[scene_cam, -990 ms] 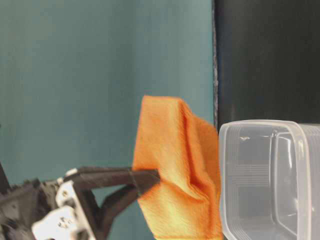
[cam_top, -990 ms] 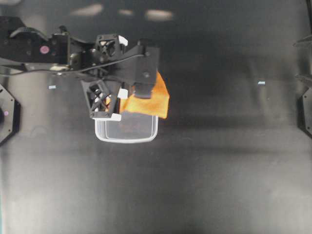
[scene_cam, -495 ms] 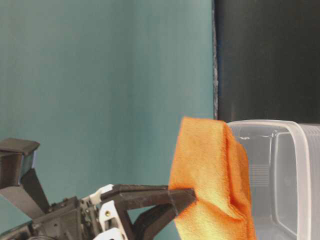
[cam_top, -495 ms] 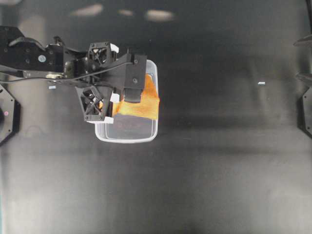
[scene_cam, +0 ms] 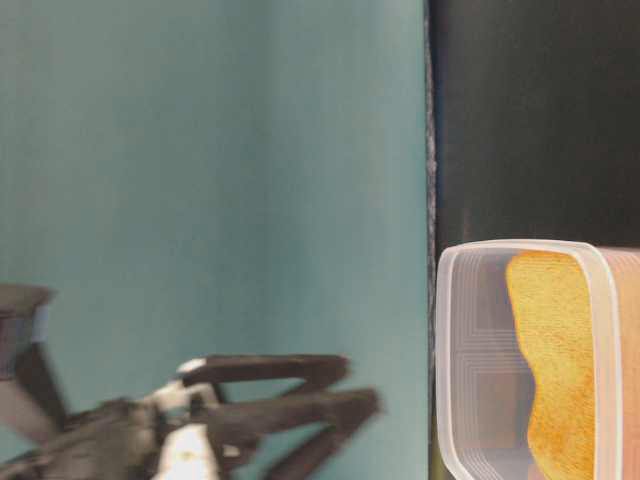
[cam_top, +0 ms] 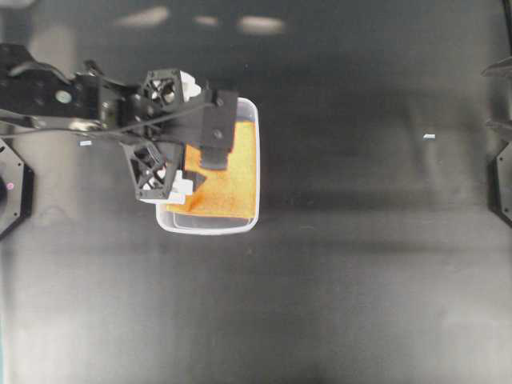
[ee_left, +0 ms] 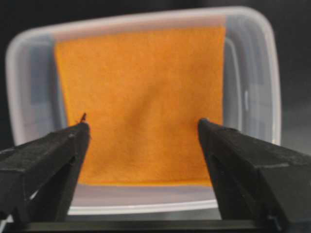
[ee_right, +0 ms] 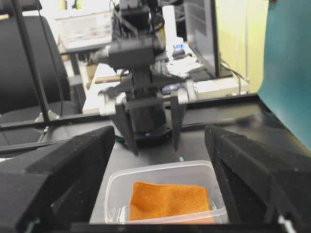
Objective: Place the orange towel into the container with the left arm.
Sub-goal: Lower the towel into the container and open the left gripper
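The orange towel (cam_top: 230, 180) lies flat inside the container (cam_top: 208, 230), a clear plastic tub on the black table. My left gripper (cam_top: 186, 134) hangs just above the tub's left side, open and empty, its lattice fingers spread wide. In the left wrist view the towel (ee_left: 146, 97) fills most of the container (ee_left: 146, 19), with my gripper (ee_left: 143, 128) open above it. The table-level view shows the towel (scene_cam: 550, 360) in the container (scene_cam: 470, 360) and the blurred left gripper (scene_cam: 345, 388) beside it. My right gripper (ee_right: 160, 131) is open and empty, far from the towel (ee_right: 167, 200).
The right arm's black parts (cam_top: 500, 96) sit at the table's right edge. A small tape mark (cam_top: 430, 137) lies on the table right of centre. In the right wrist view, chairs and a desk stand beyond the table.
My left gripper carried the hanging towel over the tub, then opened. The towel dropped and now lies flat in the container.
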### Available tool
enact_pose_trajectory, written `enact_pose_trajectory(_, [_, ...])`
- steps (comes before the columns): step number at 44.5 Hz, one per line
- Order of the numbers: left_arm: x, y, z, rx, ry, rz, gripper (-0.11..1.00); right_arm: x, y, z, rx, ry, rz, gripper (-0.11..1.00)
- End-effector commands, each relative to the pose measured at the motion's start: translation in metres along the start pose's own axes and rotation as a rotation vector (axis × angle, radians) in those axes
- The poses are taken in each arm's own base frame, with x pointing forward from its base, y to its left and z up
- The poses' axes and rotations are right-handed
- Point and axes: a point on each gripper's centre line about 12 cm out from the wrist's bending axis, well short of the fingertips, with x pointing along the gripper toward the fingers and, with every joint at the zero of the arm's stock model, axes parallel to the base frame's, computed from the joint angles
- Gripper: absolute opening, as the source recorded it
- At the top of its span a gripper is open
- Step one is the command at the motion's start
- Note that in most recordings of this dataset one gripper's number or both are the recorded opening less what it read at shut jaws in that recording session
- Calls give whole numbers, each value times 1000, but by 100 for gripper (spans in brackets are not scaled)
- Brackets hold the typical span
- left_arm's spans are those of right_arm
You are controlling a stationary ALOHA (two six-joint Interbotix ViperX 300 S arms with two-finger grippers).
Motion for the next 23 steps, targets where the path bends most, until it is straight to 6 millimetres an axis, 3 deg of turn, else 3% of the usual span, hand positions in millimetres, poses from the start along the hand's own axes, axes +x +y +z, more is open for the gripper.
enact_pose_trajectory(1, [-45, 3, 18, 2, -117, 19, 84, 1, 0, 7, 7, -16, -2, 73])
enact_pose_trajectory(12, [-125, 4, 15, -15, -346, 49, 84, 2, 0, 5, 4, -8, -3, 73])
enact_pose_trajectory(23, [-164, 0, -15, -20, -550, 75, 84, 2, -1, 2, 4, 0, -5, 73])
